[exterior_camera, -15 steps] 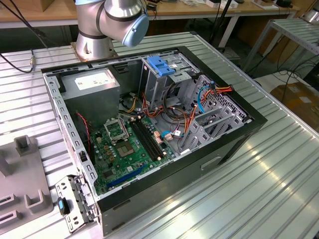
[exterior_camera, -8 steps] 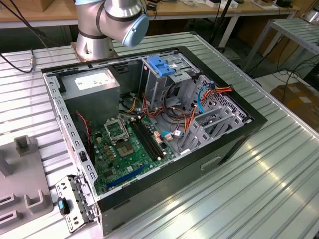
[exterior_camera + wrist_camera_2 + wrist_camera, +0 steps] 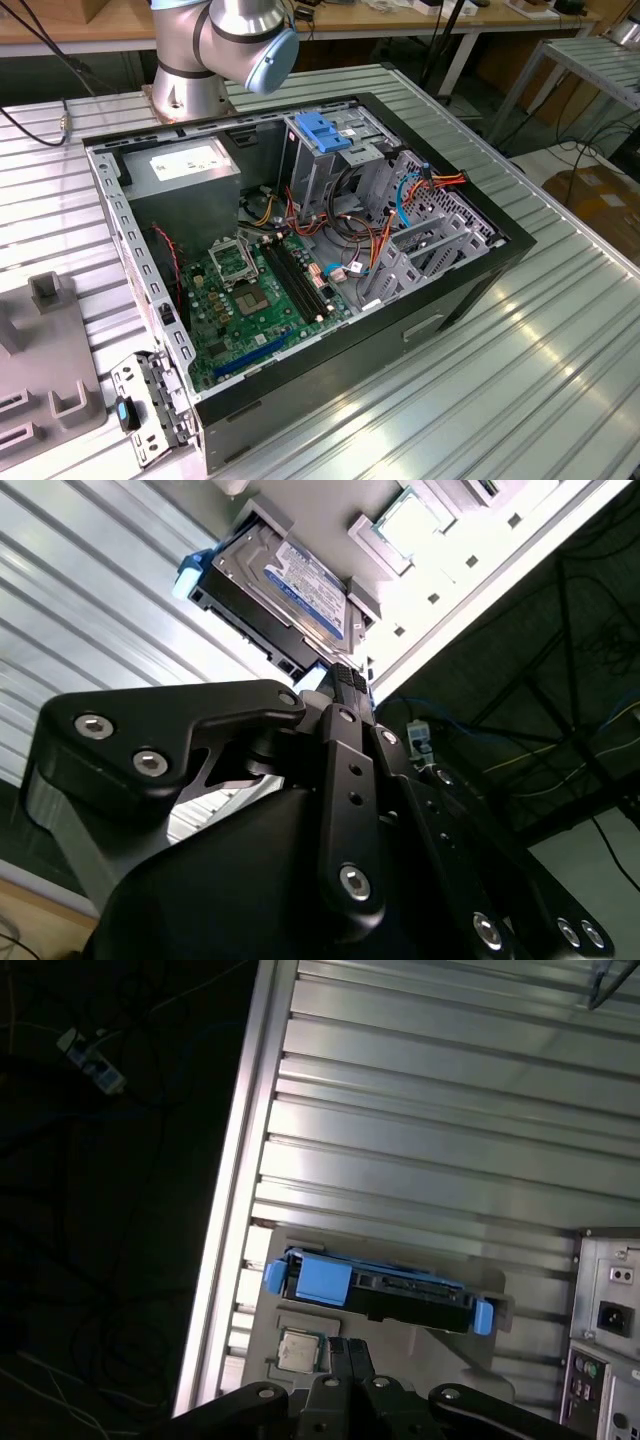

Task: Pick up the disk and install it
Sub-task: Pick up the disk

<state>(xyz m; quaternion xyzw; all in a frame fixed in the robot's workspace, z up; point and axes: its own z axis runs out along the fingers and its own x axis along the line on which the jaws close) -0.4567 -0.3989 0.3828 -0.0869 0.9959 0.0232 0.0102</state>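
The disk [image 3: 385,1285] is a grey metal drive in a bright blue bracket. It lies in a pale grey holder [image 3: 470,1345] on the ribbed metal table. In the second wrist view the disk [image 3: 290,590] shows its blue-and-white label. My gripper [image 3: 347,1348] hangs high above the table, off the disk's long side, its black fingers pressed together with nothing between them. The fingertips [image 3: 344,680] sit well above the disk, apart from it. The open computer case [image 3: 470,290] lies on the table, with a tall metal drive cage [image 3: 325,170] inside.
A small square chip [image 3: 297,1350] rests in the holder below the fingers. The table's edge [image 3: 235,1210] runs close by, with dark floor and cables beyond. The case's rear panel [image 3: 605,1330] stands near the holder. A grey fixture block [image 3: 45,370] sits at the exterior view's left.
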